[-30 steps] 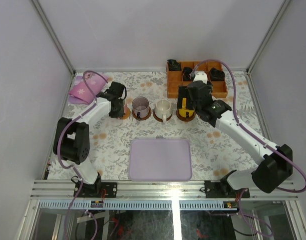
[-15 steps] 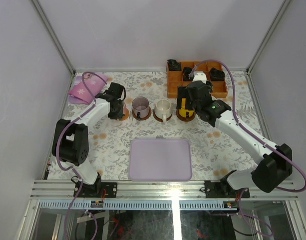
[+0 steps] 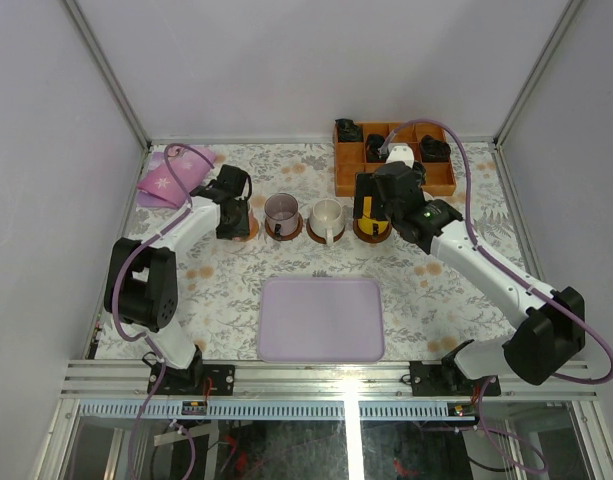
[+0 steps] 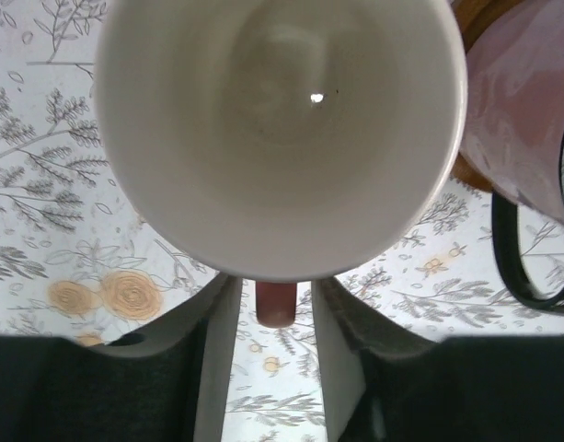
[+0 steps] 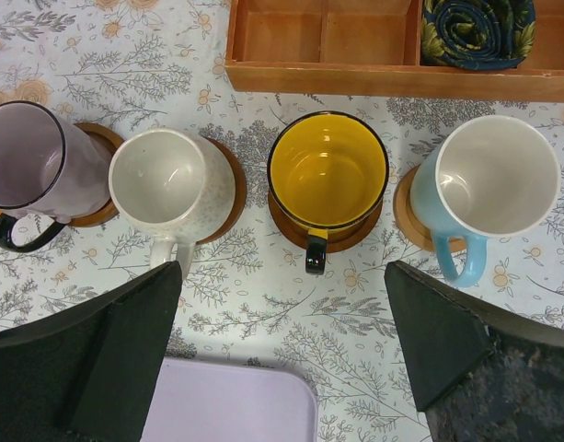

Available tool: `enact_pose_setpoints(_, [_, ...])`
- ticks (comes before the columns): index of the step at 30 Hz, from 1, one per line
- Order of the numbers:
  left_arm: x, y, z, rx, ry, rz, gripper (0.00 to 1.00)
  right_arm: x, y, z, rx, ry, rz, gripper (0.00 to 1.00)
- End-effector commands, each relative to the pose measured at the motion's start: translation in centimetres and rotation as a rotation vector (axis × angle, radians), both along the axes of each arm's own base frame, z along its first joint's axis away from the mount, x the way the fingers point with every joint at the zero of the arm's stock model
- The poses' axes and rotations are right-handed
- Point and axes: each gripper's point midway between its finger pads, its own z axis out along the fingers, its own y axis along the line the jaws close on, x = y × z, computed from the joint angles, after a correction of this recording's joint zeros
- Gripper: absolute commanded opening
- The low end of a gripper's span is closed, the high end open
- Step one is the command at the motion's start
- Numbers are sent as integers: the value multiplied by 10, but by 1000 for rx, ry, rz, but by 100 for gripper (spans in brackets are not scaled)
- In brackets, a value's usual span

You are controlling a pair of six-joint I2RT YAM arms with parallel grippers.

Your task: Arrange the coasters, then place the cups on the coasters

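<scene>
In the left wrist view a pink cup with a pale inside fills the frame. Its reddish handle hangs between my left gripper's fingers, with a gap on each side. The left gripper is open over the leftmost coaster. The purple cup, white cup, yellow cup and light blue cup each stand on a brown coaster in a row. My right gripper hangs open above the yellow cup, holding nothing.
An orange-brown compartmented box with dark rolled items stands behind the row. A lavender tray lies at the front centre. A pink floral cloth lies at the back left. Grey walls close in the table on three sides.
The left arm's elbow has shifted slightly down and left. The cups, the coasters and the right arm have not moved.
</scene>
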Motion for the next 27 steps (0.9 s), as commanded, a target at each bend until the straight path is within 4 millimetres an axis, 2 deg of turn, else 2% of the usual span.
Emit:
enact_pose_setpoints(1, [7,3,16,0,-48,6,46,5,5,2,29,-11,5,100])
enact_pose_setpoints(4, [7,3,18,-2,-53,7,58,6,6,2,29,-13,9,100])
enact_pose_setpoints(9, [9,1,29,-18,-79,12,71,6,6,4,28,-17,11,100])
enact_pose_setpoints(10, [10,1,34,-19,-87,14,76,7,5,5,25,-21,8,100])
enact_pose_setpoints(13, [13,1,52,-25,-131,22,99,8,2,11,27,-41,-5,100])
enact_pose_setpoints(18, [21,3,88,-33,-219,44,100,16,-7,26,21,-97,-41,99])
enact_pose_setpoints(21, [27,10,111,-14,-286,79,100,24,-22,33,17,-115,-82,100])
enact_pose_setpoints(24, [31,25,130,37,-343,145,100,32,-46,40,29,-137,-139,99])
enact_pose_setpoints(27, [31,45,140,98,-362,213,100,40,-81,48,45,-161,-227,99])
